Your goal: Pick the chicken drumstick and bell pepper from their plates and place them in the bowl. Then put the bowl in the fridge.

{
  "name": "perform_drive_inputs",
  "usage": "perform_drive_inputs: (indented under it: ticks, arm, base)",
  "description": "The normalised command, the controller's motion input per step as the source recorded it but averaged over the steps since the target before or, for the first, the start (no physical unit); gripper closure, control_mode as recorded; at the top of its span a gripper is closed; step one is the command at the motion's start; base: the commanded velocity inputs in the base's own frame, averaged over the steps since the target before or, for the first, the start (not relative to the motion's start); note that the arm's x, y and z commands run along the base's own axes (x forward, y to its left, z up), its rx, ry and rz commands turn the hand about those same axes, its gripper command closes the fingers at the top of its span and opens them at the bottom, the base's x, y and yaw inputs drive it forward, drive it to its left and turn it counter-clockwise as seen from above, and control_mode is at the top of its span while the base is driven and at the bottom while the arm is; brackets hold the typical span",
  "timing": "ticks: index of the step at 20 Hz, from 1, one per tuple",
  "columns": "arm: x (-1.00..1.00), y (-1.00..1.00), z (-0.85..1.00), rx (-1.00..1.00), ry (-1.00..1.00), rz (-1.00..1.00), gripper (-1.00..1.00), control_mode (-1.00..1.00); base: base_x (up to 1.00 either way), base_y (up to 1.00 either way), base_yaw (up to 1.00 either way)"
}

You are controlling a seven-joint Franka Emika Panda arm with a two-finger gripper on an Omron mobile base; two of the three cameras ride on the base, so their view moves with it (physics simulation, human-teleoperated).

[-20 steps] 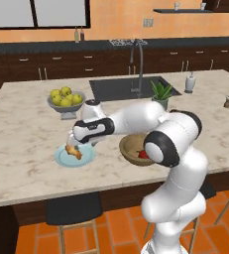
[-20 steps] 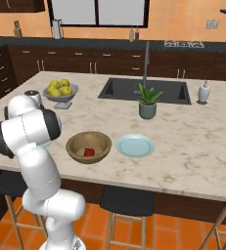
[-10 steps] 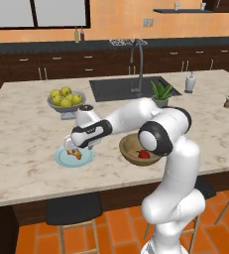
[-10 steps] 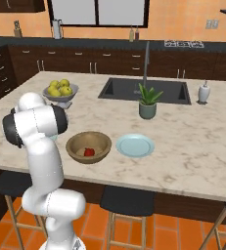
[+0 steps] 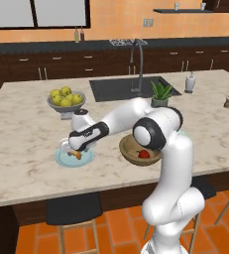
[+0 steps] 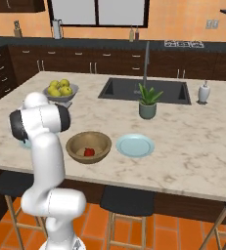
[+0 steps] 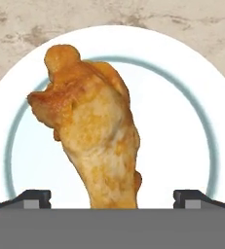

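Drumstick pickup is the step in hand, judging from the layout. Largest first: marble island counter (image 5: 27,149), then the arm reaching left and down over it. Wooden bowl (image 5: 131,151) sits near the front edge just right of the arm's wrist, with the red bell pepper (image 5: 143,154) already inside, so half the loading looks done. Its empty pale-blue plate (image 6: 135,145) lies just right of the bowl in the right base view. Second plate (image 5: 69,159) is left of the bowl, chicken drumstick (image 5: 76,154) lying on it.

Gripper (image 5: 77,150) hovers right over the meat, jaws spread wide, nothing held; hand view shows both tips flanking the drumstick (image 7: 97,136) at its narrower end.

Advice: descend straight, keep the piece centred between the fingers, close across the narrow section rather than the lumpy knob. Stop short of the plate (image 7: 182,121) so the tips don't jam or drag it. Lift vertically before swinging right to the bowl.
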Motion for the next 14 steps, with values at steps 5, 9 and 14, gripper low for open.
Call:
perform_drive_inputs:
  ticks: [5,9,14]
  arm:
    - [0.09,0.03,-0.21,0.0,0.0,0.0,-1.0,-1.0]
    - [0.0,0.0,-0.22,0.0,0.0,0.0,-1.0,-1.0]
    - [0.0,0.0,-0.07,-0.01,0.0,0.0,1.0,-1.0]
  base:
    - [0.0,0.0,0.0]
    - [0.0,0.0,0.0]
    - [0.0,0.0,0.0]
